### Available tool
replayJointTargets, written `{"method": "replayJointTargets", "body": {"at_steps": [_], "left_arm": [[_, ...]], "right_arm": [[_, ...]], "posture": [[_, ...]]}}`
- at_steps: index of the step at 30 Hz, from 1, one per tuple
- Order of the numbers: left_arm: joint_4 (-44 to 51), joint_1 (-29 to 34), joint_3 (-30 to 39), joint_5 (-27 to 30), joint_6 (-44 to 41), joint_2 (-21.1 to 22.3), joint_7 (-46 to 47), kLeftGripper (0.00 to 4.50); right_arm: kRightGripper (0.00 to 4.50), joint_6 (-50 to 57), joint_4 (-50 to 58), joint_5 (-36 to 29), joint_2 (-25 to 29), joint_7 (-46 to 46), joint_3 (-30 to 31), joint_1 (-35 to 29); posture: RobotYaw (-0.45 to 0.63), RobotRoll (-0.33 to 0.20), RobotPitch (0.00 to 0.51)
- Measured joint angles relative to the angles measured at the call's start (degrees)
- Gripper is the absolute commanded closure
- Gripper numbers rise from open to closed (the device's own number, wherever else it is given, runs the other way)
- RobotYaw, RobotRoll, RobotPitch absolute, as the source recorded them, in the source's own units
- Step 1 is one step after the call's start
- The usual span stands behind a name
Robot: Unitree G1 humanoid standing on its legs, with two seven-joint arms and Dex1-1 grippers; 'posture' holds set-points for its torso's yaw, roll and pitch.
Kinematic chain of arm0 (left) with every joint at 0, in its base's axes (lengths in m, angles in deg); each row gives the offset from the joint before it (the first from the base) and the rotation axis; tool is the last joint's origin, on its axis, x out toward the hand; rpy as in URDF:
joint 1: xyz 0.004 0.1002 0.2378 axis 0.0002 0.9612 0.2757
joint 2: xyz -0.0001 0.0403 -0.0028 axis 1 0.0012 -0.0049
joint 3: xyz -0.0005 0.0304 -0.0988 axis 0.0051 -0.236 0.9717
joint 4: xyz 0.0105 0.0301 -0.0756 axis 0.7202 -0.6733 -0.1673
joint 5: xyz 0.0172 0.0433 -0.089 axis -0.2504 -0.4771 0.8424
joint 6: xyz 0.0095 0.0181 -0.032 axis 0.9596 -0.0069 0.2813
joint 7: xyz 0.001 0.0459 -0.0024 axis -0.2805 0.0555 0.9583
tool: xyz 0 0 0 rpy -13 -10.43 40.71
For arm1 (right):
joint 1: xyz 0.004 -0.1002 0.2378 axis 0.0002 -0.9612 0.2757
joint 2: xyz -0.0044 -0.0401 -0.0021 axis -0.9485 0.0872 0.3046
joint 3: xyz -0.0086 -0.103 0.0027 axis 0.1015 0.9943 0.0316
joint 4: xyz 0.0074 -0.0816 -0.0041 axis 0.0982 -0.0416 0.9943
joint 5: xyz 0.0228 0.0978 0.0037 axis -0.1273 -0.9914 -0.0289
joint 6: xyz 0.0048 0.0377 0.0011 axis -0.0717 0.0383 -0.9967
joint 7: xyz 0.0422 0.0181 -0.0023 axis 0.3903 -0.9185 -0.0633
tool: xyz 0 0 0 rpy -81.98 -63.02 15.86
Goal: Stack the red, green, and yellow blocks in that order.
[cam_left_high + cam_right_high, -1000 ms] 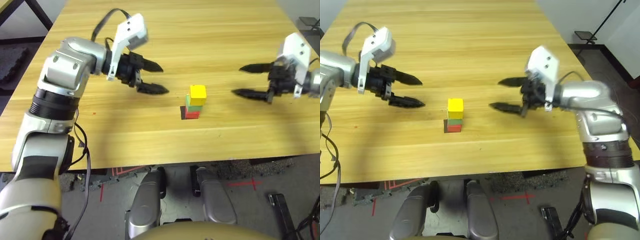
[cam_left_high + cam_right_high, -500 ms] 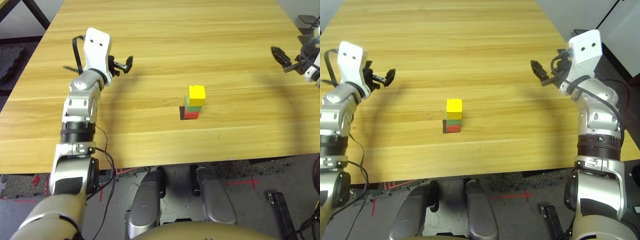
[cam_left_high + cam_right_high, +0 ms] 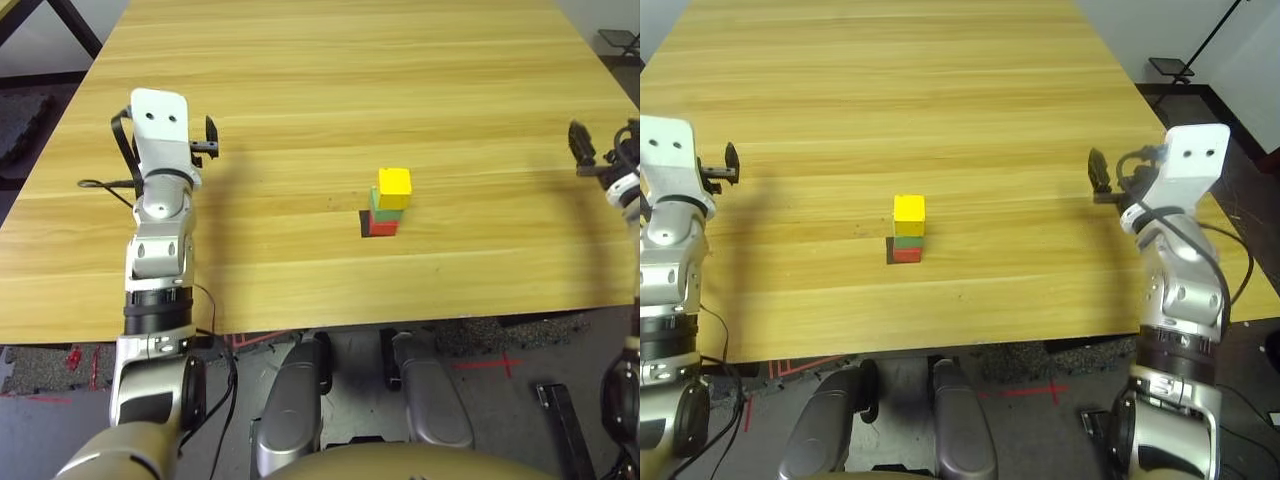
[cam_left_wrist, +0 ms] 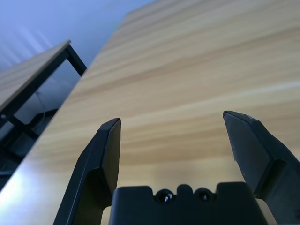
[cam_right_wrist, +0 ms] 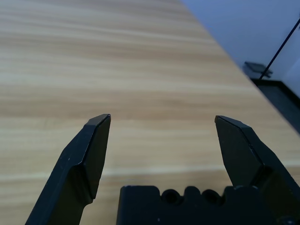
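Finished three-block stack mid-table, both arms off at the sides.

At far left, dark floor and a black-legged second table (image 4: 33,70) beyond the edge of the light wood-grain table (image 3: 330,60). Left end effector (image 4: 171,136) low over the left part of the table, fingers spread wide, nothing between them. Near the middle, on a flat black patch (image 3: 366,226): red block (image 3: 383,228) at the bottom, green block (image 3: 381,207) on it, yellow block (image 3: 394,188) on top, slightly offset. Bare planks around the stack. Right end effector (image 5: 161,136) near the right table edge, fingers likewise wide apart and empty. Further right, dark floor and a thin black stand (image 3: 1200,45) by a pale wall.
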Motion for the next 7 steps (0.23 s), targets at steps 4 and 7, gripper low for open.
{"method": "replayJointTargets", "body": {"at_steps": [4,7], "left_arm": [[3.70,2.94,0.33,0.04,-3.08,-2.11,1.28,0.05],[6.66,3.58,0.40,0.02,-4.26,-2.49,1.60,0.05]], "right_arm": [[0.00,2.04,1.81,-0.30,-0.24,0.84,-0.23,-1.25],[0.00,3.01,1.67,-0.32,-0.26,1.06,-0.25,-0.47]], "posture": [[0.07,-0.002,0.310],[0.09,-0.001,0.306]]}}
